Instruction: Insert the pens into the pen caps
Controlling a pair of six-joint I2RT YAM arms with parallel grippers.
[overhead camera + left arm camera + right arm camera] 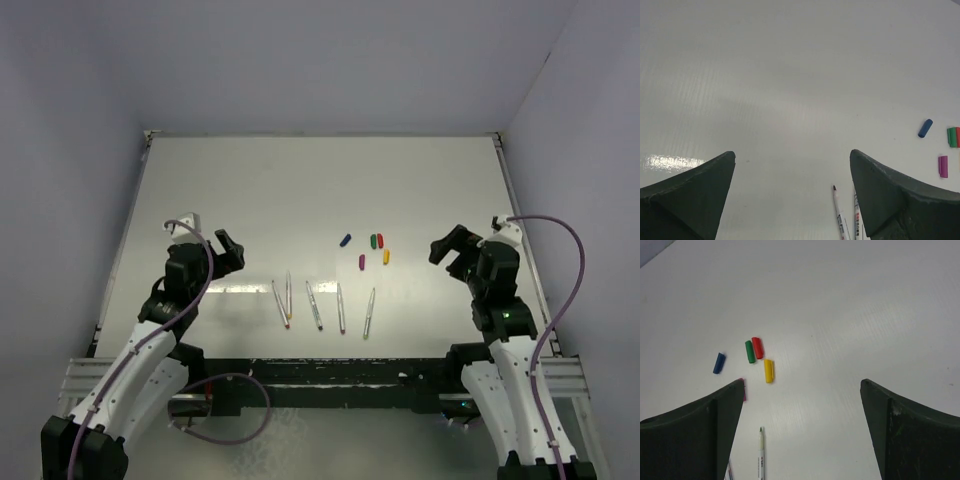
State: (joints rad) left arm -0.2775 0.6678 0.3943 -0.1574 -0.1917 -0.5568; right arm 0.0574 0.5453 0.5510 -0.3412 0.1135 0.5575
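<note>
Five thin pale pens lie side by side near the front of the white table (250, 190), from the leftmost pen (279, 303) to the rightmost pen (370, 312). Behind them lie the caps: blue (345, 240), green (374, 241), red (380, 240), purple (362, 262) and yellow (386, 256). My left gripper (228, 250) is open and empty, left of the pens. My right gripper (450, 247) is open and empty, right of the caps. The left wrist view shows its gripper (792, 160), a pen tip (838, 212) and the blue cap (925, 128). The right wrist view shows its gripper (802, 390), the yellow cap (769, 371) and a green-tipped pen (760, 455).
The table has raised edges at the left (130, 230) and right (515, 210), with pale walls around it. A black rail (330, 375) runs along the near edge between the arm bases.
</note>
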